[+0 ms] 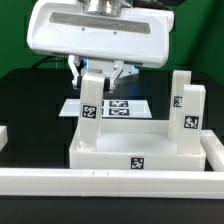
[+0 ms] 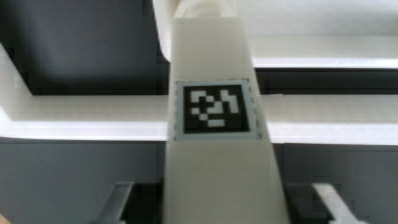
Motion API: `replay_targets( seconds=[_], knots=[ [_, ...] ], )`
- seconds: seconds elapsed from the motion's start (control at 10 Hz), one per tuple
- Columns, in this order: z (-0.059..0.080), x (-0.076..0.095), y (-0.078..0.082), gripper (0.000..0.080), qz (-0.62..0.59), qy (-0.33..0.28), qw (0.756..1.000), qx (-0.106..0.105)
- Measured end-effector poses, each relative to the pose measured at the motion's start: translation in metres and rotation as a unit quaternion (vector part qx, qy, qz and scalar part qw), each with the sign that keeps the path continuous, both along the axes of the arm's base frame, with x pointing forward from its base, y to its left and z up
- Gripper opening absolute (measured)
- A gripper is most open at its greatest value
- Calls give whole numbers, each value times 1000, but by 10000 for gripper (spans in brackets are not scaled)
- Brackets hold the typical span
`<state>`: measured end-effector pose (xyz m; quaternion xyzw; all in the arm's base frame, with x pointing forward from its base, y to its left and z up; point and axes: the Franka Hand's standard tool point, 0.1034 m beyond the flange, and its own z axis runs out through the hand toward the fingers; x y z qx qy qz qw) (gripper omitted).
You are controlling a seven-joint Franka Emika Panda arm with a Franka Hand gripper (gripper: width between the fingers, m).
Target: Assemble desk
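a leg held up over the desk top

the claw (image 1: 97, 72) pinches a white leg (image 1: 91, 110) near its upper end. its two fingers press on the leg's sides. the leg stands straight up. its low end is at the near left corner of the desk top (image 1: 135, 152), on the exterior view's left. i cannot tell if the leg sits in the corner hole or only touches it.

the desk top lies flat on the black worktop (image 1: 30, 110). it is white with a raised rim, and it has a small black-and-white tag on its near side. two more legs (image 1: 187, 108) stand up at the desk top's right side, on the exterior view's right, one just behind the other. each has a tag.

behind the desk top lies the flat marker board (image 1: 118, 106). the desk top sits a little short of a long white rail (image 1: 110, 180) that runs along the near edge of the worktop.

in the wrist view the held leg (image 2: 217, 110) fills the middle, with its tag facing the camera. the white rim of the desk top (image 2: 329, 85) crosses behind it.
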<state>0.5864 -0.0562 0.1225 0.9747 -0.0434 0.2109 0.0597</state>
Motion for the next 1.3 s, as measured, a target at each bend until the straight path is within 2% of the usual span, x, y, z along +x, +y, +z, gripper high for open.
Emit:
replay_targets(
  seconds=[0.3,0.6,0.9,1.1,1.3],
  knots=[
    [-5,-2,-1,290,1,-6,1000,-7],
    [-7,-8,-3,290,5,-40,999,-26],
    [-7,-8,-3,292,5,-44,999,-29],
    [-7,-8,-3,605,5,-44,999,-29],
    [-6,-8,-3,636,6,-43,999,-28]
  ],
)
